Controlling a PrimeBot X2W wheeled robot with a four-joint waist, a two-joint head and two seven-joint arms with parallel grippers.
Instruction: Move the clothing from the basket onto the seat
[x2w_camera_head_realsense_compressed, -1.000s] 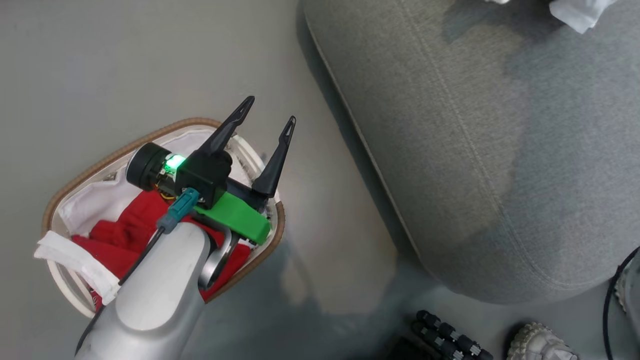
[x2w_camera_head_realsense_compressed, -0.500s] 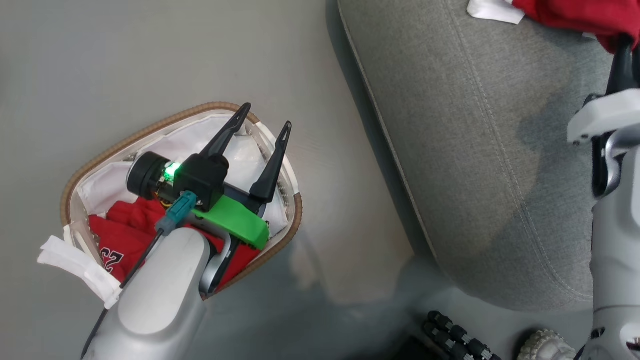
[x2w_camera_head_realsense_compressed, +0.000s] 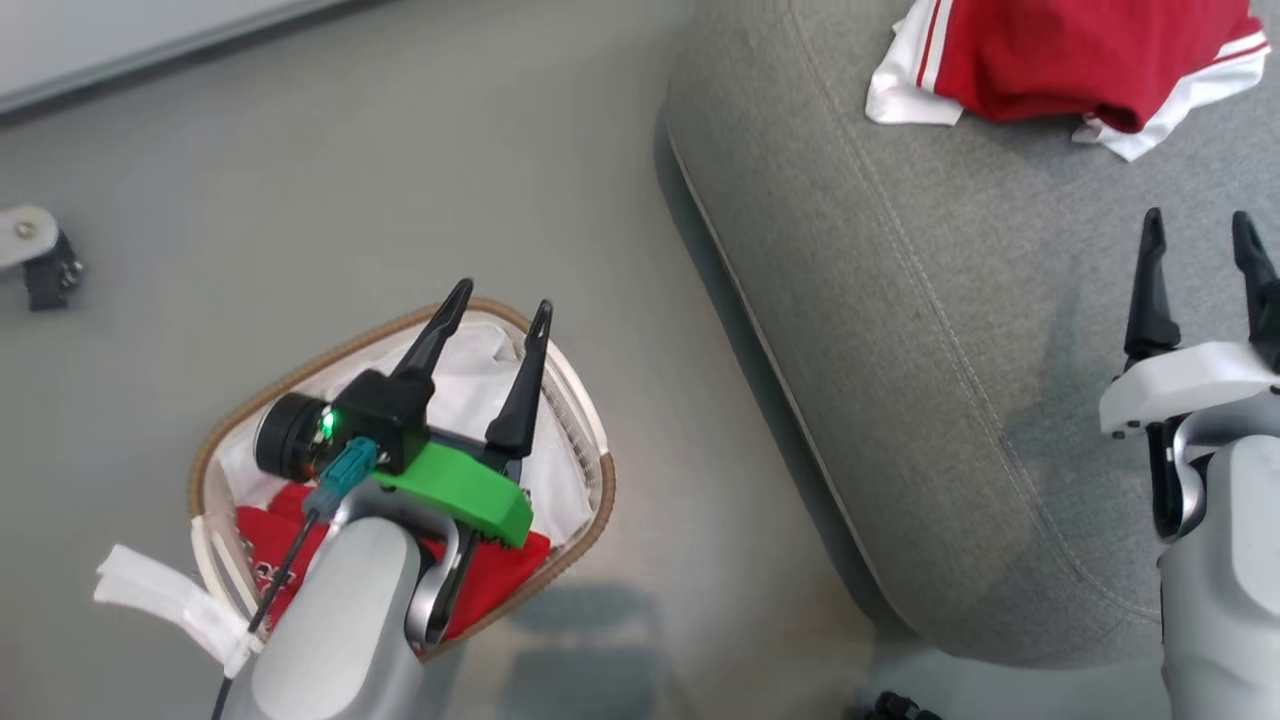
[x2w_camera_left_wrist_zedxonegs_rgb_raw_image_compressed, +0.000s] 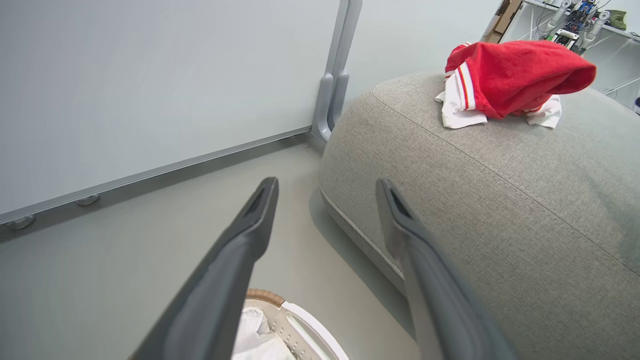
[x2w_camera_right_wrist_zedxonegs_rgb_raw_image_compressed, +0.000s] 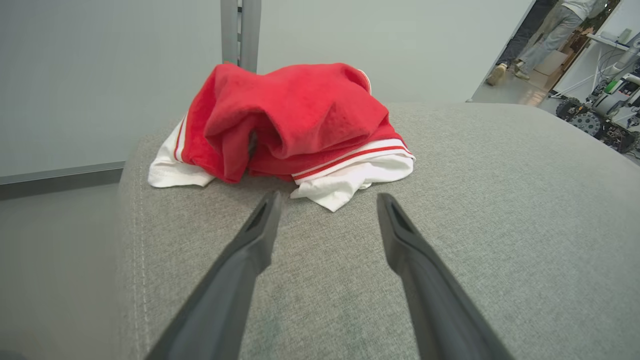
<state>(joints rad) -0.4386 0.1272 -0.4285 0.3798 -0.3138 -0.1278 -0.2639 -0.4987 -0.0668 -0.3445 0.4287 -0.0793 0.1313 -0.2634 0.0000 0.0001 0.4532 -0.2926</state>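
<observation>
A red garment with white trim (x2w_camera_head_realsense_compressed: 1060, 60) (x2w_camera_right_wrist_zedxonegs_rgb_raw_image_compressed: 295, 130) (x2w_camera_left_wrist_zedxonegs_rgb_raw_image_compressed: 505, 75) lies crumpled on the grey seat (x2w_camera_head_realsense_compressed: 900, 330) (x2w_camera_right_wrist_zedxonegs_rgb_raw_image_compressed: 475, 210) (x2w_camera_left_wrist_zedxonegs_rgb_raw_image_compressed: 480, 200). My right gripper (x2w_camera_head_realsense_compressed: 1198, 228) (x2w_camera_right_wrist_zedxonegs_rgb_raw_image_compressed: 327, 202) stands open over the seat, a little short of that garment, with nothing between its fingers. On the floor stands the basket (x2w_camera_head_realsense_compressed: 590, 440) (x2w_camera_left_wrist_zedxonegs_rgb_raw_image_compressed: 300, 320) with its brown rim and white liner; more red clothing (x2w_camera_head_realsense_compressed: 500, 580) lies inside, partly hidden by my left arm. My left gripper (x2w_camera_head_realsense_compressed: 498, 300) (x2w_camera_left_wrist_zedxonegs_rgb_raw_image_compressed: 325, 187) hangs open above the basket, holding nothing.
A pale wall panel with a metal post (x2w_camera_left_wrist_zedxonegs_rgb_raw_image_compressed: 335, 90) stands beyond the seat. A small metal fitting (x2w_camera_head_realsense_compressed: 35, 255) sits on the floor at far left. A white tag is fixed to my left arm's cable. A person's legs (x2w_camera_right_wrist_zedxonegs_rgb_raw_image_compressed: 545, 30) and wheeled equipment (x2w_camera_right_wrist_zedxonegs_rgb_raw_image_compressed: 600, 110) show far off.
The head camera has shifted. My right gripper has opened and let go of the red garment, which now lies on the seat; the gripper has drawn back from it. The left gripper stays open.
</observation>
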